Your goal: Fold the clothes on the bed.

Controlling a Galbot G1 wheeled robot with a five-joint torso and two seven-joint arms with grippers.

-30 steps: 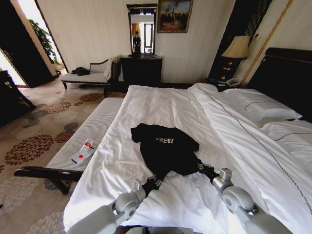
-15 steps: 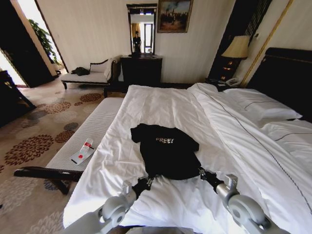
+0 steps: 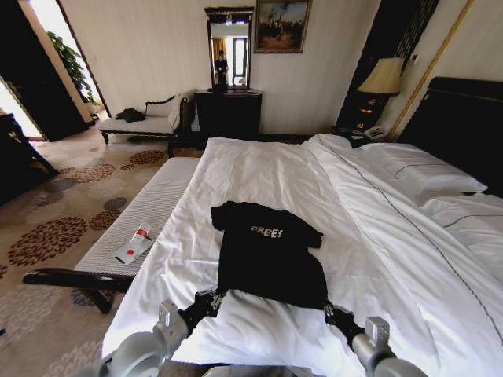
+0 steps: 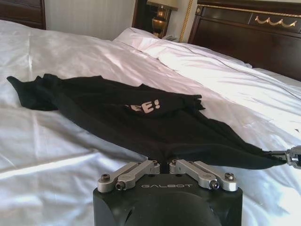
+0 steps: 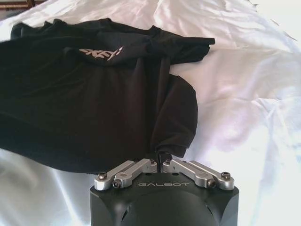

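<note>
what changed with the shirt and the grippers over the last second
The left gripper closed on the T-shirt's hem, the right stayed shut on it, and both drew back toward the robot, spreading apart, pulling the bunched lower half out flat. The collar end and the bed stayed put.

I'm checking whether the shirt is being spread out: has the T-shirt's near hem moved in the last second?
Yes. The T-shirt has its hem drawn toward the robot, nearer the bed's near edge, pinched by the left gripper and right gripper.
</note>
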